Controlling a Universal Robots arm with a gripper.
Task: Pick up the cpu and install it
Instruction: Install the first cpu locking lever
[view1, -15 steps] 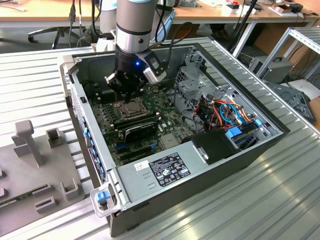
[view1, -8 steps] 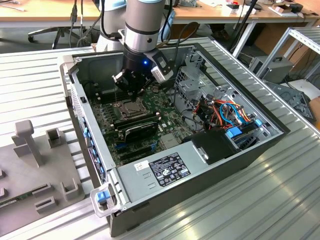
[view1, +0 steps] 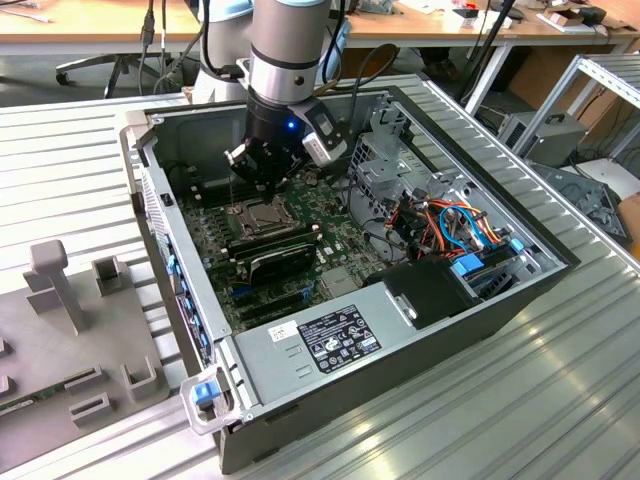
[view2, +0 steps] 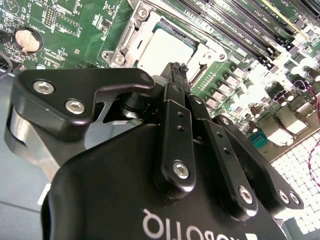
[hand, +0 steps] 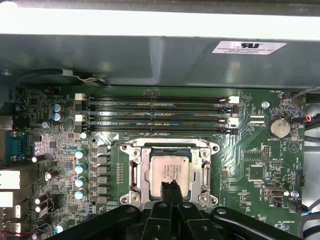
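Gripper (hand: 170, 186) first: in both wrist views its two black fingers are pressed together tip to tip with nothing seen between them, so it is clenched and empty. The tips sit directly over the cpu (hand: 170, 167), at the edge nearest the wrist. Whether they touch its face or hang just above it I cannot tell.

The cpu lies flat, grey-tan face up, inside the silver socket frame (hand: 137, 172) on the green motherboard (hand: 250, 150). It is square, so it has no long axis, and its edges run parallel to the frame. The seam between the fingers runs at right angles to the memory slots (hand: 157, 112), which lie beyond the socket on the side away from the wrist.

Taking the exterior view as a clock face, the gripper (view1: 258, 188) points down toward six o'clock onto the socket. The slots lie on at about five o'clock from there, and the open computer case (view1: 150, 180) surrounds everything. I judge the cpu is already seated, with the fingers almost straight above it and no sideways offset.
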